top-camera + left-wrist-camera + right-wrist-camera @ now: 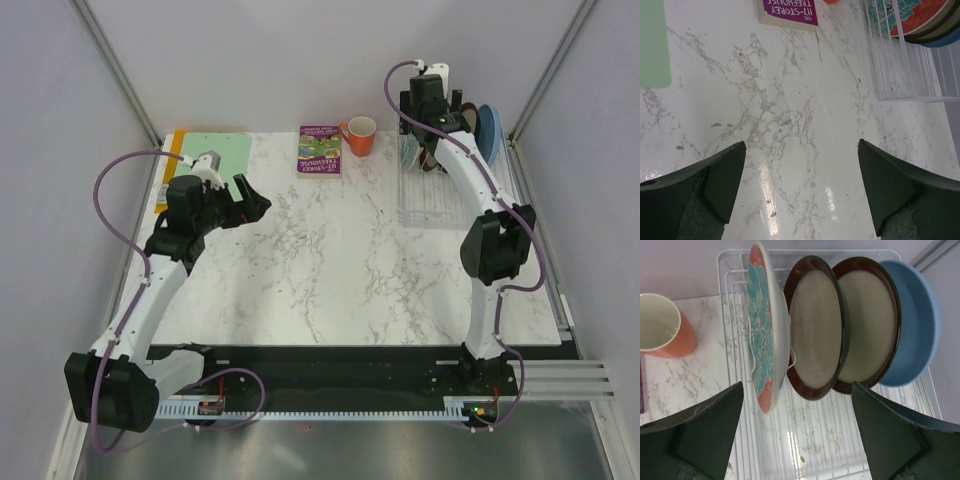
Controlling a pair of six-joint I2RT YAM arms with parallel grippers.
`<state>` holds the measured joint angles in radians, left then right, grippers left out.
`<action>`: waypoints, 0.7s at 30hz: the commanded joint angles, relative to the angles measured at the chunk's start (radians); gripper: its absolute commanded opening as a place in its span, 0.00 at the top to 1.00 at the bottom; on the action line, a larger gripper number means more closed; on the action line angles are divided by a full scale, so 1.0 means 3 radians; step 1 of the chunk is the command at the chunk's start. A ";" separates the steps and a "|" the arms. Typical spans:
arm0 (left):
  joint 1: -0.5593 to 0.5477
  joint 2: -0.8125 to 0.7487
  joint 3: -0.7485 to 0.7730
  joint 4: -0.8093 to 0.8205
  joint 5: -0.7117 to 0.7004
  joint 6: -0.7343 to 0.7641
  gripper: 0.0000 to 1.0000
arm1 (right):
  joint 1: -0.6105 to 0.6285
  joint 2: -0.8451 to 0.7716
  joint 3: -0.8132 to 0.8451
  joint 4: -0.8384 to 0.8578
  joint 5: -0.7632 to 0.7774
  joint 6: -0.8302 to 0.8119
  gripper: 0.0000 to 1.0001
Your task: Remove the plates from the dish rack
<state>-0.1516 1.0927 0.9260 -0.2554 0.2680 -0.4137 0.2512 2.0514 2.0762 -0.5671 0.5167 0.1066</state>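
Observation:
The clear wire dish rack (430, 205) stands at the table's far right, its base bars (805, 440) showing in the right wrist view. Upright in it, left to right, are a red-orange plate with teal flowers (761, 335), two dark-rimmed cream plates (815, 325) (870, 320) and a light blue plate (917, 325). My right gripper (797, 390) hovers open just above the plates, gripping nothing. My left gripper (801, 145) is open over bare marble at the left (255, 200), far from the rack (900, 75).
An orange mug (360, 136) stands just left of the rack, also in the right wrist view (662, 327). A purple book (320, 150) lies beside it. A green clipboard (215, 160) lies at the far left. Walls close in behind and beside the rack.

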 commanded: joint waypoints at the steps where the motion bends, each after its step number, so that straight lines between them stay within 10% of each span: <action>1: 0.0015 0.0105 -0.0024 0.0135 0.0012 -0.0037 0.00 | 0.0017 0.0248 0.0493 0.0228 0.0272 -0.0176 0.06; 16: 0.0015 0.0279 -0.0111 0.0309 0.0048 0.0075 0.03 | -0.0009 0.1057 0.1092 0.0392 0.0420 -0.0289 0.28; 19: 0.0015 0.0300 -0.0121 0.0319 0.0068 0.0085 0.03 | -0.0045 0.1082 0.1061 0.0428 0.0420 -0.0279 0.45; 21: 0.0015 0.0310 -0.0116 0.0325 0.0083 0.0075 0.04 | -0.0050 0.1072 0.1041 0.0433 0.0420 -0.0289 0.79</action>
<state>-0.1516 1.1858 0.8925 -0.2073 0.2710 -0.4114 0.2466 2.3764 2.3550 -0.4847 0.6109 0.0246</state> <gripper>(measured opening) 0.971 0.497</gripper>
